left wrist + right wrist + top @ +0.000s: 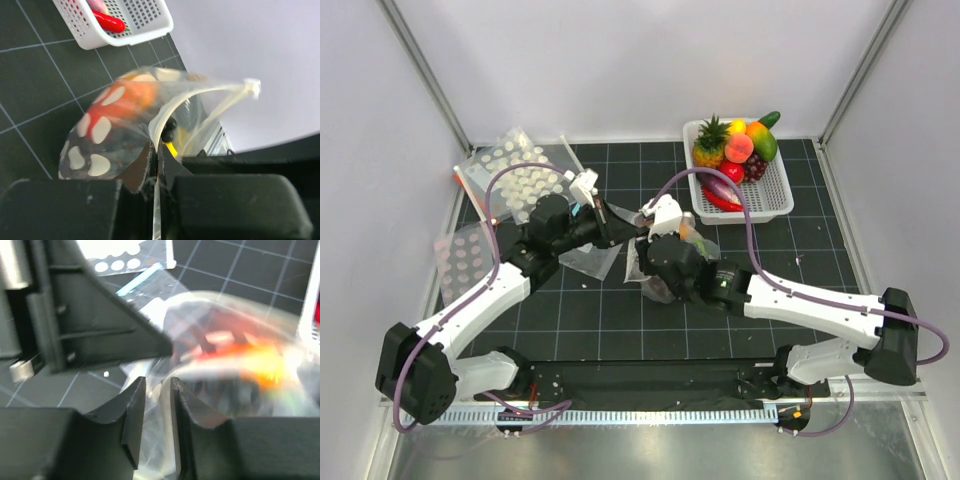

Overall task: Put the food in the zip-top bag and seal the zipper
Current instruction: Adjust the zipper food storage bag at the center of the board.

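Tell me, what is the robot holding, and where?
The left gripper pinches the zip-top bag partway along one side of its mouth, by the zipper. Whether the right gripper grips it cannot be told.

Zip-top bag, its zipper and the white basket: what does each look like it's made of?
The zip-top bag: thin soft clear plastic film, glossy, printed with white dots; it creases and colours show through. The zipper: opaque white plastic strip, seemingly stiffer. The basket: probably rigid moulded white plastic, with perforated walls.

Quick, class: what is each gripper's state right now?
Left gripper: closed on the zip-top bag.
Right gripper: jaws narrowly apart at the bag; grip cannot be told.
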You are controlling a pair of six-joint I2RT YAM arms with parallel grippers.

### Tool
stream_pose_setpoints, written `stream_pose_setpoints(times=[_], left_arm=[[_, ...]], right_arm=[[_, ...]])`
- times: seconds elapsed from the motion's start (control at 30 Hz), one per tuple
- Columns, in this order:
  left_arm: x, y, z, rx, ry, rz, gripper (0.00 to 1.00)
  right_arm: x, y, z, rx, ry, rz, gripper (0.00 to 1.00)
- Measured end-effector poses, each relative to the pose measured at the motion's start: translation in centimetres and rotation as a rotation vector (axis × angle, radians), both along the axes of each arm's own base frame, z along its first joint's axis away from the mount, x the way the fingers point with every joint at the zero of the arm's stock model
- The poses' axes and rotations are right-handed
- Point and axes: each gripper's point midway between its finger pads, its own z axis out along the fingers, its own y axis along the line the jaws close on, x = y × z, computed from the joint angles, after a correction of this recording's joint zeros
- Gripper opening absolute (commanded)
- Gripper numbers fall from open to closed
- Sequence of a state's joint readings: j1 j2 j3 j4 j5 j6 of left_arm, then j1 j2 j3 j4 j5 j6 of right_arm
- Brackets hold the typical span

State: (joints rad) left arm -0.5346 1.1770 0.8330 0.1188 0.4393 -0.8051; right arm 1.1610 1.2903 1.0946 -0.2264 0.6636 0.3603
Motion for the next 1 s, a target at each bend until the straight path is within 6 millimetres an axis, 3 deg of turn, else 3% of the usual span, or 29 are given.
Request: stream_pose_setpoints(times=[0.03,0.07,0.17,0.3,0.4,0.43,0.63,0.77,0.9,1.0], left_arm=[[-0.2,-0.1,0.0,0.001,-0.003,-0.011,0.09],[-0.3,-0.1,0.0,0.003,-0.005,-0.02,0.09],[-0.3,-0.1,0.0,0.018,-0.019,-0.027,0.13],[-0.2,0.0,0.2,0.028,-0.042,-0.028,0.19],[-0.2,0.0,0.1,0.036,-0.046,-0.03,0.35],[-0.2,0.1,0.1,0.038,-0.046,-0.03,0.43],[-0.4,-0.2,0.0,0.051,-0.063,-0.038,0.62],[-1.2,-1.2,-0.2,0.072,-0.09,-0.065,0.72],[-2.8,-2.6,-0.3,0.118,-0.139,-0.117,0.98],[-4.2,-3.9,0.2,0.142,-0.204,-0.177,1.0]], right_arm=[[0.2,-0.1,-0.1,-0.002,-0.005,-0.012,0.37],[0.5,-0.3,-0.2,-0.005,-0.011,-0.027,0.45],[1.1,-0.5,-0.3,0.0,-0.021,-0.071,0.83],[1.3,-1.1,-0.9,-0.008,-0.032,-0.099,0.84],[1.0,-2.2,-1.1,-0.008,-0.043,-0.104,0.84],[0.9,-2.8,-0.7,-0.005,-0.056,-0.107,0.84],[0.7,-5.5,3.3,0.079,-0.128,-0.131,0.83],[2.0,-7.4,4.3,0.105,-0.142,-0.19,0.84],[4.1,-10.2,3.5,0.108,-0.112,-0.286,0.84],[5.6,-13.3,3.1,0.156,-0.094,-0.372,0.83]])
